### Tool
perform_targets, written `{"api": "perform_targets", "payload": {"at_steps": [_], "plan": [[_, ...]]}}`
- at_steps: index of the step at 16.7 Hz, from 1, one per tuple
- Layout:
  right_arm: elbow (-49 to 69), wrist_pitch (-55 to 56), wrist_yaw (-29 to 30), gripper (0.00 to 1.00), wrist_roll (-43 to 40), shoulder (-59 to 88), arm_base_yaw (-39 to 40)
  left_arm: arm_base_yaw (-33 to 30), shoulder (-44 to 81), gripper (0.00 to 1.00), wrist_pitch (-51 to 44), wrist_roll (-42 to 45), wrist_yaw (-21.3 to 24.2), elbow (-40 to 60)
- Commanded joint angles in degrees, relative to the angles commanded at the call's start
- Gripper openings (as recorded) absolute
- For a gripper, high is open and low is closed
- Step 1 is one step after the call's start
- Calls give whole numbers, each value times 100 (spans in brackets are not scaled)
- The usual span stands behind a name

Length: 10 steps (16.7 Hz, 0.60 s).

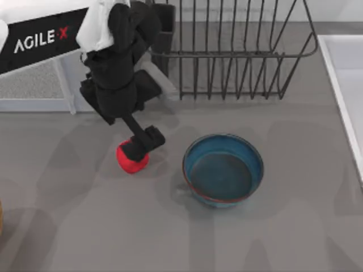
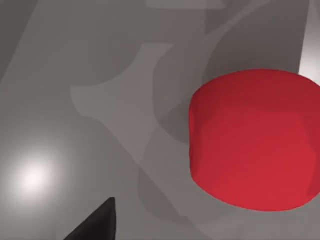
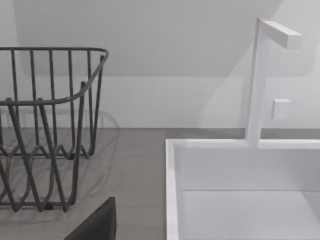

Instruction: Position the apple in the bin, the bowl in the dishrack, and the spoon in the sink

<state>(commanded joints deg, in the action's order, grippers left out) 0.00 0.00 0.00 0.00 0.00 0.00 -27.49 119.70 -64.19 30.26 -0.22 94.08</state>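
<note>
My left end effector (image 1: 138, 148) sits over the small bright red apple (image 1: 131, 161) on the grey table (image 1: 85, 226); whether it grips, I cannot tell. The round, deep blue glazed bowl (image 1: 223, 170) stands near, apart.

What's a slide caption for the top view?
Left gripper down on the apple, beside the blue bowl and dishrack.

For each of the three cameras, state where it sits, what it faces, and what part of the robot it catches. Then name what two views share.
Top view: above the table, looking down on the left gripper at the apple, beside the bowl.
Left wrist view: on the left arm, facing the apple on the table; one dark fingertip shows.
Right wrist view: on the right arm, facing the dishrack and sink; one dark fingertip shows.
Shared: top and left wrist views both show the apple.
</note>
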Motion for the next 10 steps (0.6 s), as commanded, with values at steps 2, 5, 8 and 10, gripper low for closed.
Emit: {"api": "perform_targets", "payload": {"at_steps": [2,5,8,10], "plan": [[0,0,0,100,0,0,0,-21,85,100,-45,23,1,77],[0,0,0,100,0,0,0,-21,85,100,-45,23,1,77],[0,0,0,100,0,0,0,-5,115,100,63,32,1,-18],[0,0,0,100,0,0,0,-9,237,100,391,38,2,-226]]}}
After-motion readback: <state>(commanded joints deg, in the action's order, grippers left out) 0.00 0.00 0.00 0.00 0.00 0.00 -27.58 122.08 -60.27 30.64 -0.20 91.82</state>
